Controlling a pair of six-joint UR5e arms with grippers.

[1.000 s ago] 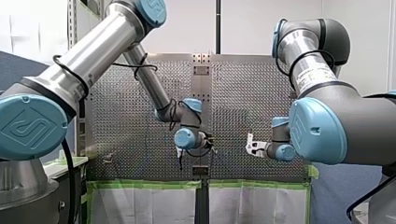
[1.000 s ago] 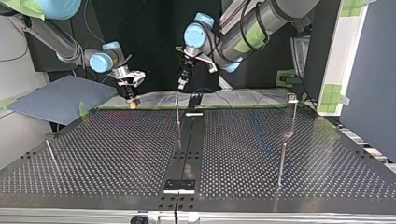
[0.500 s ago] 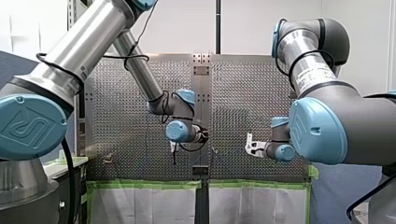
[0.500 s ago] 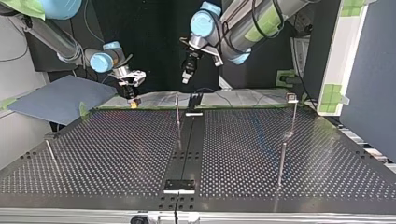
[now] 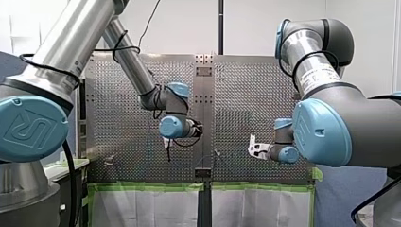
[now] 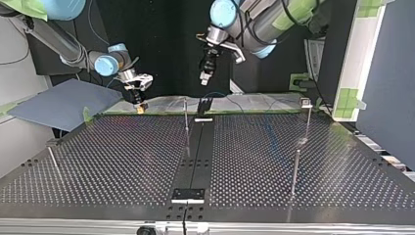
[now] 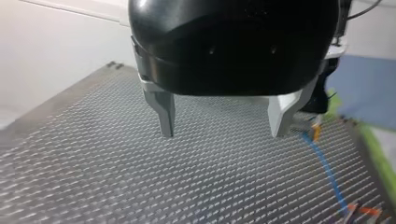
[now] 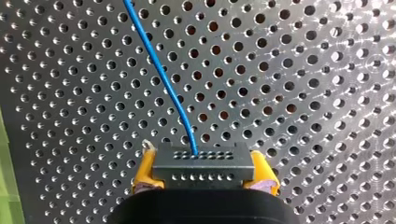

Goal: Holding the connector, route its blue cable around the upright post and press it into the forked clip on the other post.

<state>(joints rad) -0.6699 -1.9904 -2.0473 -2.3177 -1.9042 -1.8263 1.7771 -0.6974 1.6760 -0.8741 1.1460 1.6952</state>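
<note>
Right claw (image 8: 203,173) is clamping the connector (image 8: 201,161) over the table (image 8: 317,84), blue cable (image 8: 161,74) trailing away; left claw (image 7: 224,123) is hanging apart, empty; slack is possibly risking the cable riding over the upright post (image 6: 186,117).

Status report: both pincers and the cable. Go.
Left pincer open, empty, above perforated table. Right pincer shut on connector. Blue cable trails from connector across the table. Upright post and forked clip stand apart from both pincers.
</note>
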